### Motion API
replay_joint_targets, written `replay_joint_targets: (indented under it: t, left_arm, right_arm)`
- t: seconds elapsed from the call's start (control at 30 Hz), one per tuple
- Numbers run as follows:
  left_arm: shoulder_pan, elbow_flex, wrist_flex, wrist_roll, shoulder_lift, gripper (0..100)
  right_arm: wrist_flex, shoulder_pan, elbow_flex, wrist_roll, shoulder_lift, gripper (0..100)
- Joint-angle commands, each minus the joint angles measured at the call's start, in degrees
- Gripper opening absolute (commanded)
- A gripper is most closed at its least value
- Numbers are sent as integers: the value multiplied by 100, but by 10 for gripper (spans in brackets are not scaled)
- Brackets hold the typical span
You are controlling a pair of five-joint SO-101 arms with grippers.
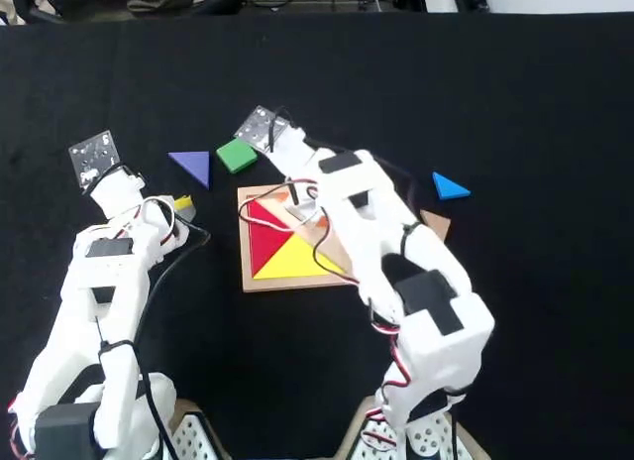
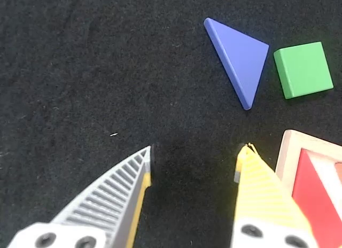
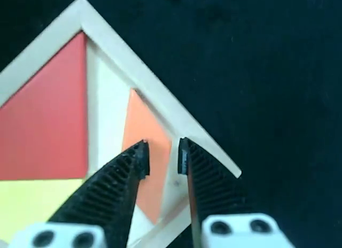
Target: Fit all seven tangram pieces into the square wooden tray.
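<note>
While the left gripper (image 2: 197,152) hangs spread wide and empty over the black cloth (image 2: 80,71) just left of the wooden tray (image 1: 244,254), the right gripper (image 3: 162,154) is over the tray's far edge, its fingers narrowly apart above an orange piece (image 3: 143,117). A red triangle (image 1: 263,244) and a yellow triangle (image 1: 292,263) lie inside the tray. A purple triangle (image 1: 191,166) and a green square (image 1: 236,155) lie on the cloth at far left, and a blue triangle (image 1: 451,187) and a tan piece (image 1: 435,224) to the right.

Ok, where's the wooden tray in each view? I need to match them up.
High view: wooden tray mid-table, partly under the right arm.
Left wrist view: one corner beside the left gripper, near the green square.
Right wrist view: a corner beneath the right gripper.
Shared landmark: the red triangle inside it.
</note>
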Motion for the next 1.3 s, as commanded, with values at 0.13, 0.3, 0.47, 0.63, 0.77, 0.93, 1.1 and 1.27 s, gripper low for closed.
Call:
replay_joint_targets:
  t: [0.13, 0.3, 0.47, 0.63, 0.77, 0.93, 1.1, 1.27]
  left_arm:
    - [66, -84, -114, 18, -26, 259]
    - [66, -84, -114, 18, -26, 259]
    - [66, -92, -114, 18, -26, 259]
    - [66, -92, -114, 18, -26, 259]
    - [66, -92, -114, 18, -26, 259]
    - [66, -84, -114, 18, -26, 259]
    - [66, -75, -114, 18, -26, 259]
    - [66, -75, -114, 18, -26, 259]
  right_arm:
    - [44, -396, -321, -70, 4, 110]
    - [70, -492, -347, -70, 4, 109]
    - [97, -536, -418, -79, -31, 109]
    - [149, -589, -409, -273, -462, 109]
    - [44, -730, -409, -308, -312, 109]
    - [79, -730, -725, -308, 198, 109]
    - [79, -457, -760, -308, 286, 109]
    - [554, -202, -743, -343, 136, 108]
